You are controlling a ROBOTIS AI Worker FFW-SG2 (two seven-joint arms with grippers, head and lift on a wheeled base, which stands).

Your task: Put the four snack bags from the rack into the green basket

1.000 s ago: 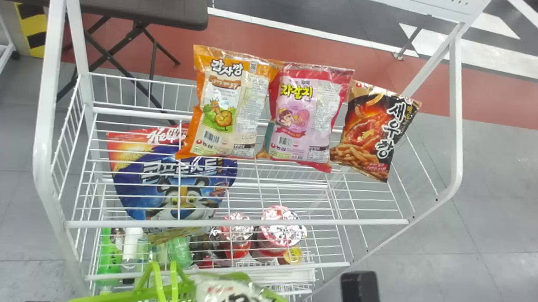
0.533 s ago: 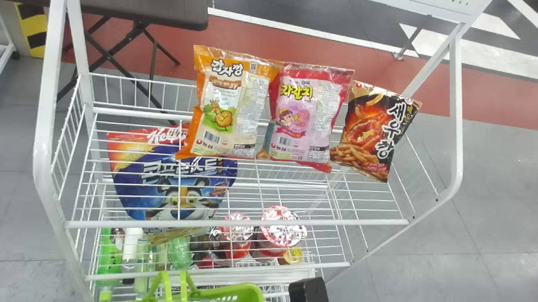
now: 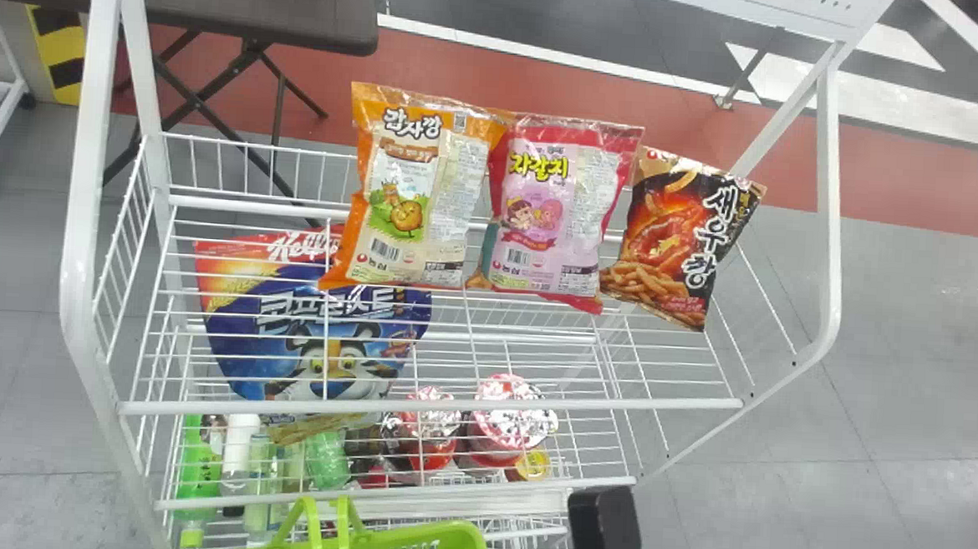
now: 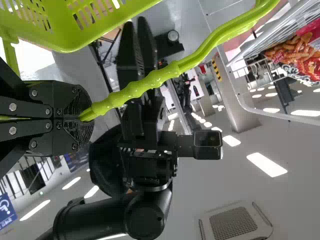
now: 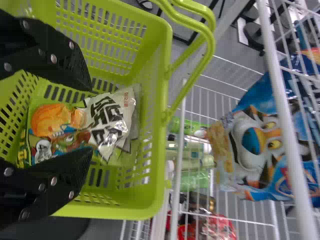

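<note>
At the head view's bottom edge the right gripper's arm part (image 3: 605, 527) stands right of the green basket (image 3: 434, 533). In the right wrist view the right gripper (image 5: 91, 119) is open over the basket's inside, its fingers apart above a green-and-white snack bag (image 5: 107, 122) lying in the basket (image 5: 159, 125). The left gripper (image 4: 84, 117) is shut on the basket's handle (image 4: 145, 85) in the left wrist view. On the rack's upper shelf stand an orange bag (image 3: 414, 191), a pink bag (image 3: 552, 211) and a black-and-red bag (image 3: 677, 238), side by side.
A large blue cereal bag (image 3: 318, 332) lies under the upper shelf's wires. Bottles (image 3: 198, 468) and red cups (image 3: 510, 422) stand lower in the rack. White rack posts (image 3: 82, 203) rise at both sides, and the shelf's front rail (image 3: 448, 408) runs between them.
The green-and-white bag has gone down into the basket, and the right gripper has let it go. The right arm moved left, then a little back right. The bags on the rack have not moved.
</note>
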